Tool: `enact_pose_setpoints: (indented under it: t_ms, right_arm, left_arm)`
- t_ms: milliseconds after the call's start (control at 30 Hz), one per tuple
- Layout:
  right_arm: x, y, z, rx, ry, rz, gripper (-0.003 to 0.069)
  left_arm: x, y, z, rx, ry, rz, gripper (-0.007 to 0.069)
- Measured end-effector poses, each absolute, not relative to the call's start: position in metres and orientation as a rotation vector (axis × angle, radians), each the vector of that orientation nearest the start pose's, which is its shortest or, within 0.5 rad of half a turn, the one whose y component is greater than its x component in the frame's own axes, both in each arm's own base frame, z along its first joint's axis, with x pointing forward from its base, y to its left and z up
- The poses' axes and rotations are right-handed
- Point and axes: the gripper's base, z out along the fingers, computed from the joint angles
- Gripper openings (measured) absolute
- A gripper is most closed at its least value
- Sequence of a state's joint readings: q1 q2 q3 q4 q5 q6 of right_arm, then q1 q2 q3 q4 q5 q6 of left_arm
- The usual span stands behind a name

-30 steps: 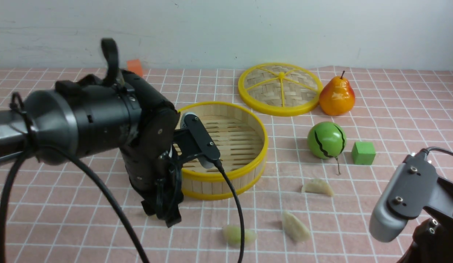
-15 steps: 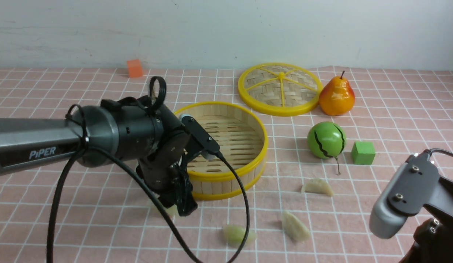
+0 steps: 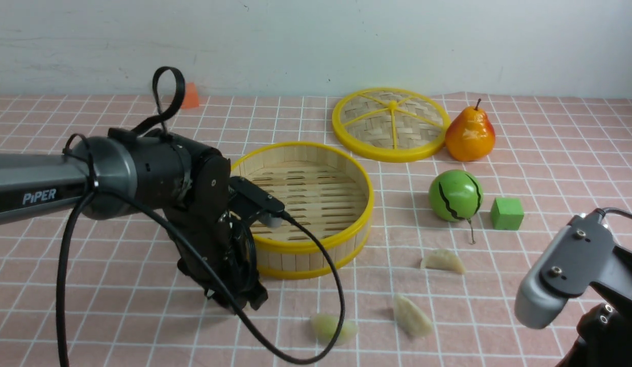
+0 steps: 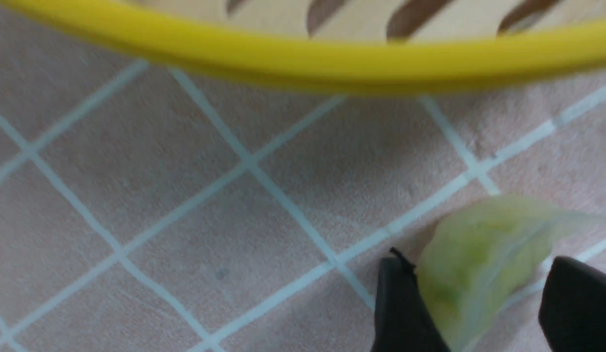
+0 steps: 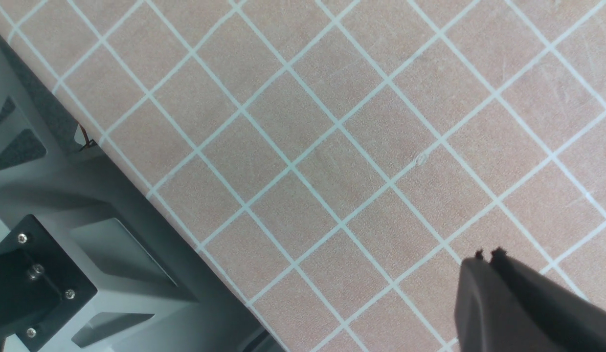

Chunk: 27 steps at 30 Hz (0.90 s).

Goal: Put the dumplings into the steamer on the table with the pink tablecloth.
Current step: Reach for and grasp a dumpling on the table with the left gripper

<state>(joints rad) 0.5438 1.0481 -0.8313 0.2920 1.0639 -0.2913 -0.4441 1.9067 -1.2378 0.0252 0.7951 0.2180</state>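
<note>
While the pink tablecloth [image 3: 550, 153] runs back to a plain white wall [image 3: 316, 41], your left gripper [image 4: 479, 298] stands wide astride one pale green dumpling [image 4: 483, 254]. It lies on the cloth just beside the steamer [image 3: 316, 250], at its near rim. Three other dumplings [image 3: 411, 316] lie on the cloth in front of the steamer, to its right. The woven lid [image 3: 390, 124] and a pear [image 3: 470, 135] sit farther back. Your right gripper [image 5: 486, 256] hangs over plain grid squares, fingers pressed together.
</note>
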Motion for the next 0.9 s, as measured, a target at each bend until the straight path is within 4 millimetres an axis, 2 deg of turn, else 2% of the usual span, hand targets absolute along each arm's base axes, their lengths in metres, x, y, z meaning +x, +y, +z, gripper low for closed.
enact_pose_setpoints:
  t_ms: [500, 600, 700, 733, 800, 900]
  right_arm:
    - [0.14, 0.112, 0.295, -0.978, 2.593, 0.462, 0.0023]
    - [0.141, 0.111, 0.295, -0.977, 2.594, 0.458, 0.0029]
    - [0.141, 0.111, 0.295, -0.976, 2.594, 0.458, 0.0032]
    - [0.141, 0.111, 0.295, -0.976, 2.594, 0.458, 0.0034]
    - [0.141, 0.111, 0.295, -0.976, 2.593, 0.458, 0.0037]
    - [0.141, 0.111, 0.295, -0.976, 2.593, 0.458, 0.0039]
  left_arm:
    - [0.332, -0.157, 0.164, 0.898, 2.837, -0.023, 0.0408]
    - [0.331, -0.157, 0.164, 0.894, 2.842, -0.024, 0.0358]
    - [0.331, -0.157, 0.164, 0.894, 2.846, -0.023, 0.0265]
    - [0.331, -0.157, 0.164, 0.894, 2.851, -0.022, 0.0202]
    - [0.331, -0.157, 0.166, 0.891, 2.85, -0.023, 0.02]
    - [0.333, -0.157, 0.181, 0.875, 2.831, -0.027, 0.0203]
